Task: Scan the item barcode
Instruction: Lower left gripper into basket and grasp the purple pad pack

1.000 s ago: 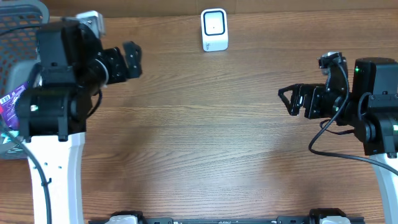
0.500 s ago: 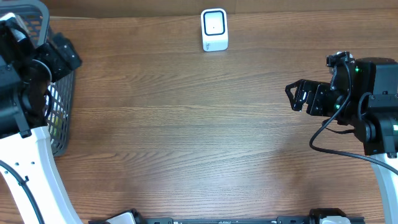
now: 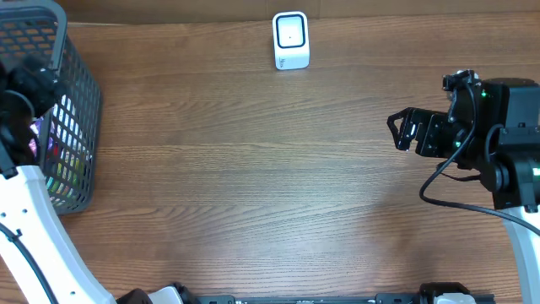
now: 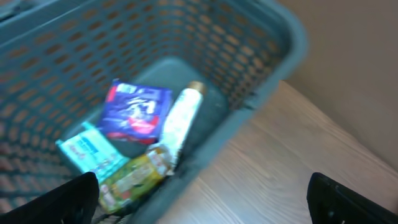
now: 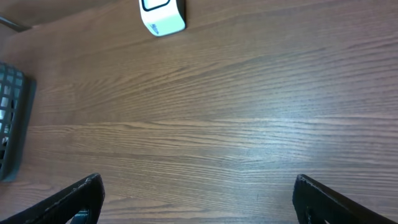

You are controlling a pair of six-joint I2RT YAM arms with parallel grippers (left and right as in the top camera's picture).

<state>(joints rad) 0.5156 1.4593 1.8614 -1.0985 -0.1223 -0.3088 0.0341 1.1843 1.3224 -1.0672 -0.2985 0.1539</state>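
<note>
Reach step. Left hand (image 4: 202,183), spread wide and empty, hovers over basket (image 4: 292,36) at far left holding purple packet (image 4: 135,112), white tube (image 4: 181,118); the rest possibly snack packs, blurred. Right hand (image 5: 198,185) apart, idle. Next: descend, grip one, present to scanner (image 3: 291,40).

The black right arm (image 3: 506,156) carries a black claw (image 3: 395,131), looping cable (image 3: 434,201), green light (image 3: 486,94), white link (image 3: 527,253).

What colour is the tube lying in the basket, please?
White tube, gold cap; left wrist view.
</note>
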